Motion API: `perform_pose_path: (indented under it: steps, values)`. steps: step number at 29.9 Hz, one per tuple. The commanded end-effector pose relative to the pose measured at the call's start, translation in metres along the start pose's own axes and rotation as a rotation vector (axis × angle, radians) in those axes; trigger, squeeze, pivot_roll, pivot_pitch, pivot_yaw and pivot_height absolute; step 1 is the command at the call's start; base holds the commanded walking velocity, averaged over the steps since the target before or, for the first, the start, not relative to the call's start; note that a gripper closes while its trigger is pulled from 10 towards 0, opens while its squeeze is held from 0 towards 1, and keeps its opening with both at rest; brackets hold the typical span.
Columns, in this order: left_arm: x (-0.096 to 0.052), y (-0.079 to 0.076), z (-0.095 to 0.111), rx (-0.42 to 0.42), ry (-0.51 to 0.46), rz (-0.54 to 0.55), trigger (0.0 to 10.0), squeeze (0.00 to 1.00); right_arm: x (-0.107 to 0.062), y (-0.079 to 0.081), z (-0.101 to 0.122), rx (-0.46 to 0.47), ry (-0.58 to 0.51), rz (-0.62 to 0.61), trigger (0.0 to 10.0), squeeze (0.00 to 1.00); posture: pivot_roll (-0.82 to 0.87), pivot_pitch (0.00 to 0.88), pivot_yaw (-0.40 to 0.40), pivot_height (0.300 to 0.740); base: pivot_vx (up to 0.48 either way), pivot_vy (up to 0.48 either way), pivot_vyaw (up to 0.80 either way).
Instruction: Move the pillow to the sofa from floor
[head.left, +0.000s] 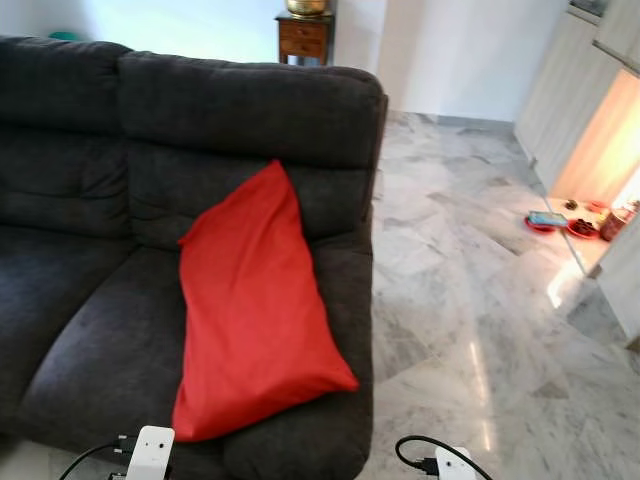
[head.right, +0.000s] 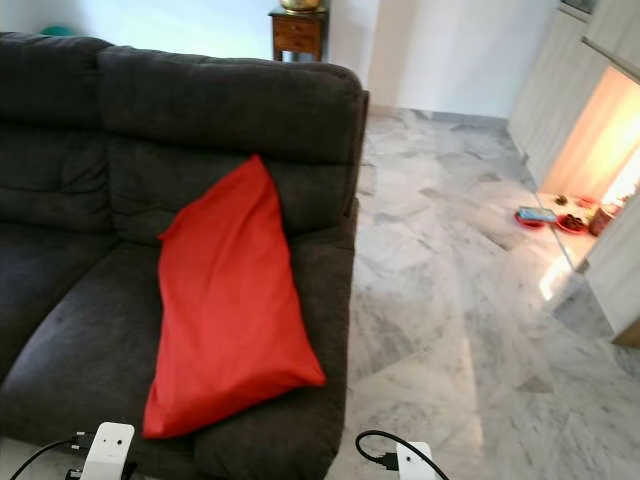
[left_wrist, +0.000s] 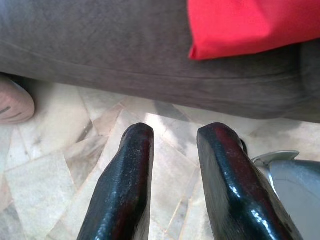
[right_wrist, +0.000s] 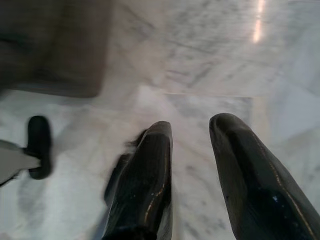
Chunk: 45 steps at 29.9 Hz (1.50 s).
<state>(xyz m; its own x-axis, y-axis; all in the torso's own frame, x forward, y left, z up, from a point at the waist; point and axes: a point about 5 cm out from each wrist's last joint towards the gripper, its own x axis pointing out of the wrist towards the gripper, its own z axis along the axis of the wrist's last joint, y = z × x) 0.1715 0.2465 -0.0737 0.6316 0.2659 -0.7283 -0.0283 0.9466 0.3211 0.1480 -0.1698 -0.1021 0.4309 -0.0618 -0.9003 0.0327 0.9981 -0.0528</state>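
Left gripper (left_wrist: 172, 165): low before the sofa's front edge, fingers slightly apart, empty.
Right gripper (right_wrist: 192, 160): over marble floor (head.left: 470, 300), fingers slightly apart, empty.
Pillow (head.left: 250, 310): bright red, smooth, long; lying on the sofa's right seat, top corner leaning on the backrest.
Sofa (head.left: 90, 190): dark grey fabric.
Dishes (head.left: 565, 222): red, far right on the floor; contents unclear.

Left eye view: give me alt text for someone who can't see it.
A red pillow lies on the seat of a dark grey sofa, its top corner leaning on the backrest. Marble floor stretches away on the right, with a small wooden cabinet behind the sofa.
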Motion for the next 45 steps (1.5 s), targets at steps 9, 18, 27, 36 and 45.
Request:
perform_pose_path:
  steps: [9,18,27,36,45]
  values:
    - [-0.001,-0.006,-0.004,-0.013,0.021,-0.014,10.0,0.00,0.000,0.008,0.006,-0.035,-0.022,0.025,10.0,0.00,0.14,0.000,-0.091,0.740,0.000,0.163,0.00]
    - [-0.002,-0.004,-0.008,-0.020,0.040,-0.021,10.0,0.00,0.001,0.006,0.006,-0.054,-0.016,0.008,10.0,0.00,0.14,0.000,-0.092,0.740,0.000,0.000,0.00]
    - [-0.004,-0.008,-0.017,-0.020,0.079,-0.034,10.0,0.00,0.001,0.004,0.008,-0.021,-0.023,-0.001,10.0,0.00,0.14,0.000,-0.092,0.740,0.000,0.305,0.00]
    - [-0.007,-0.009,-0.028,-0.024,0.111,-0.041,10.0,0.00,0.001,0.004,0.008,-0.027,-0.022,0.003,10.0,0.00,0.14,0.000,-0.096,0.740,0.000,0.248,0.00]
    - [-0.010,-0.008,-0.034,-0.028,0.131,-0.042,10.0,0.00,0.001,0.003,0.008,-0.031,-0.021,0.007,10.0,0.00,0.14,0.000,-0.098,0.740,0.000,0.280,0.00]
